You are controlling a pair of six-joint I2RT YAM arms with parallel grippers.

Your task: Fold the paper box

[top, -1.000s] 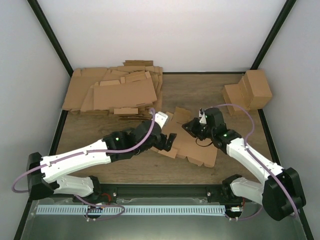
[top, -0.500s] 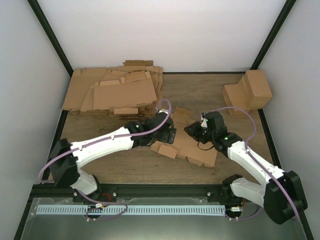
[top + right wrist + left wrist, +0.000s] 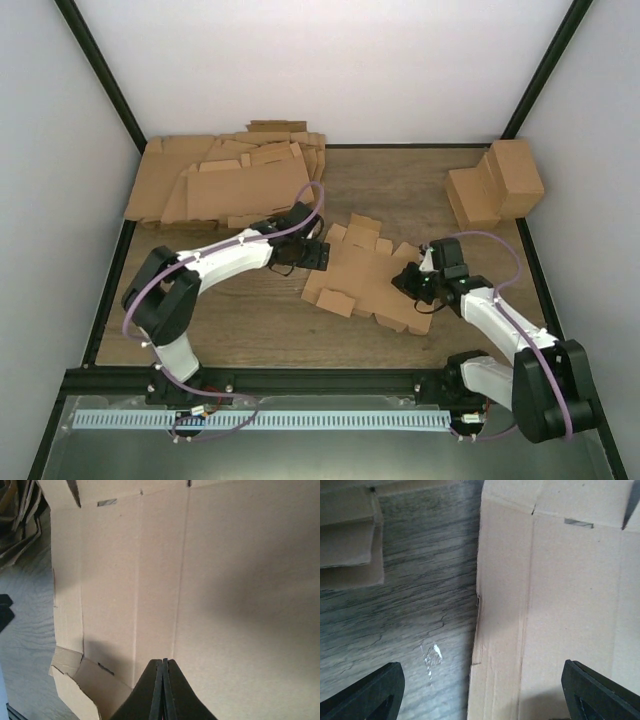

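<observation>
**As the arms part, the paper box [image 3: 365, 280] lies bare**

Where the left arm [image 3: 230, 262] crossed the sheet a second ago, we now see it drawn back, jaws spread wide astride the box's left edge, gripping nothing. Our right arm [image 3: 490, 310] has slid to the right edge, jaws pressed together over the flat cardboard, mid bench [image 3: 400, 190].

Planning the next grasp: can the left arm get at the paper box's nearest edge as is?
Likely yes. The left fingers are spread open, either side of that edge of the paper box, nothing lying over it. The sheet lies flat on the table, so getting under it may be hard.
</observation>
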